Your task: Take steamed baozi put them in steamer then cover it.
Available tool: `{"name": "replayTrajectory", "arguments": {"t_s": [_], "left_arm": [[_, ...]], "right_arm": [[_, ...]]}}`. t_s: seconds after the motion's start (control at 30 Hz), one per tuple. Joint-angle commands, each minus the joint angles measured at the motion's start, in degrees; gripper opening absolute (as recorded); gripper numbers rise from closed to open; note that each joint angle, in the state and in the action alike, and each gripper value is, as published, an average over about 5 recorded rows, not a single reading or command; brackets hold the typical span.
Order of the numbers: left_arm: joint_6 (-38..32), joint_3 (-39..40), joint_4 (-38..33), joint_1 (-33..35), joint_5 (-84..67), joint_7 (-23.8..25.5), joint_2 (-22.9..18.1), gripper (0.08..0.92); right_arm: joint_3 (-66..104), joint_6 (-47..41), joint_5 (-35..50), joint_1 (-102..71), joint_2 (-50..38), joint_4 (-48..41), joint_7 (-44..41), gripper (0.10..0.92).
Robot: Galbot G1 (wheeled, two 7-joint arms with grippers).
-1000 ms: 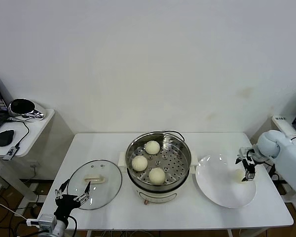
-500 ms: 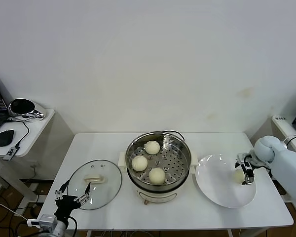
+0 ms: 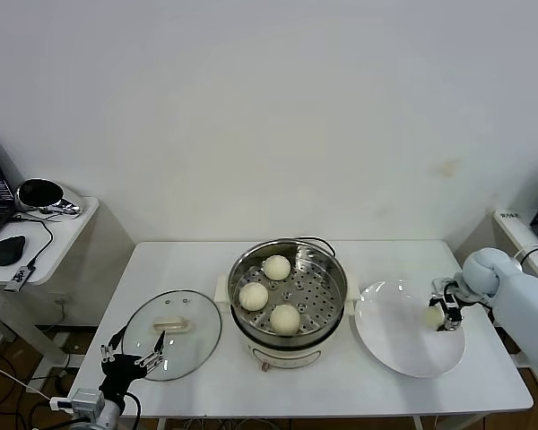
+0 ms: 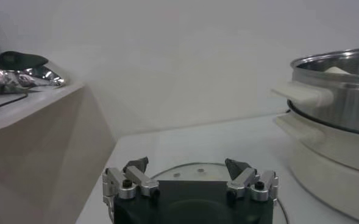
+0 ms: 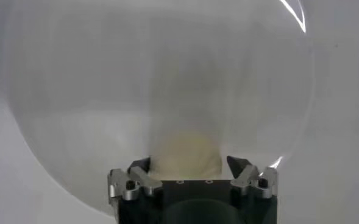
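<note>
- Now the right hand [image 3: 443,315] is at the plate's [image 3: 403,349] 2 o'clock, fingers closing round the last bun [image 3: 433,315].
- Three buns [image 3: 285,318] sit in the steamer [image 3: 288,300].
- At the steamer's 9 o'clock lies the lid [image 3: 171,333]; the left hand [image 3: 133,356], fingers apart, waits at its 7 o'clock.

The steamer [image 3: 289,303] sits mid-table [image 3: 206,260], nearer the front edge, with three baozi [image 3: 285,318] on the tray inside it. The cover [image 3: 172,333] lies flat on the tabletop to its left, by the front left corner. To the steamer's right is the plate [image 3: 394,345], almost touching it, and a fourth bun [image 3: 434,316] lies on the plate's right side (close to the table's right edge). A side table [image 3: 58,228] stands off the left edge.
</note>
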Motion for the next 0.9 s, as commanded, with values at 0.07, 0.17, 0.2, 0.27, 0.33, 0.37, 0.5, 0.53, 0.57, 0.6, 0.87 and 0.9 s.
{"name": "replayTrajectory", "arguments": {"t_s": [0.07, 0.17, 0.2, 0.27, 0.33, 0.37, 0.5, 0.53, 0.57, 0.6, 0.87, 0.9], "left_arm": [[0.0, 0.1, 0.0, -0.1, 0.0, 0.0, 0.0, 0.823], [0.0, 0.4, 0.0, -0.2, 0.0, -0.1, 0.0, 0.823], [0.0, 0.5, 0.0, -0.3, 0.0, -0.1, 0.0, 0.823], [-0.1, 0.7, 0.0, -0.5, 0.1, -0.1, 0.0, 0.823], [-0.2, 0.8, 0.0, -0.8, 0.2, -0.1, 0.1, 0.823], [-0.3, 0.9, 0.0, -0.9, 0.3, -0.2, 0.1, 0.823], [-1.0, 1.2, -0.4, -1.2, 1.2, -0.7, -0.1, 0.823], [-1.1, 1.3, -0.7, -1.2, 1.4, -0.7, 0.0, 0.823], [-1.2, 1.3, -0.9, -1.2, 1.4, -0.7, 0.1, 0.823], [-1.2, 1.3, -1.2, -1.1, 1.3, -0.8, 0.2, 0.823], [-1.1, 0.5, -3.5, -1.1, 1.1, -1.3, 0.6, 0.823], [-1.1, 0.5, -3.7, -1.0, 1.1, -1.3, 0.6, 0.823]], "right_arm": [[-0.1, -0.7, 1.8, 0.4, -0.4, 0.6, 0.3, 0.562], [-1.5, -1.9, 4.6, 2.1, -1.9, 2.9, -0.1, 0.541], [-2.7, -2.6, 6.2, 3.4, -2.6, 4.2, -0.4, 0.537], [-6.6, -4.2, 10.4, 7.3, -4.4, 7.5, -0.7, 0.527], [-11.4, -6.3, 15.1, 12.1, -6.0, 11.3, -1.0, 0.522], [-13.8, -7.5, 17.5, 14.7, -6.7, 13.1, -1.2, 0.519], [-21.8, -12.1, 25.6, 24.9, -7.8, 19.9, -2.3, 0.518], [-24.0, -13.1, 27.8, 27.8, -7.7, 21.2, -2.6, 0.518], [-27.4, -14.2, 30.7, 31.7, -7.5, 22.7, -3.0, 0.518], [-30.6, -15.1, 33.2, 35.2, -6.8, 23.6, -3.2, 0.518], [-48.0, -20.7, 47.1, 56.5, 4.6, 22.9, -5.2, 0.518], [-49.2, -21.3, 47.9, 57.7, 6.1, 22.5, -5.3, 0.518]]}}
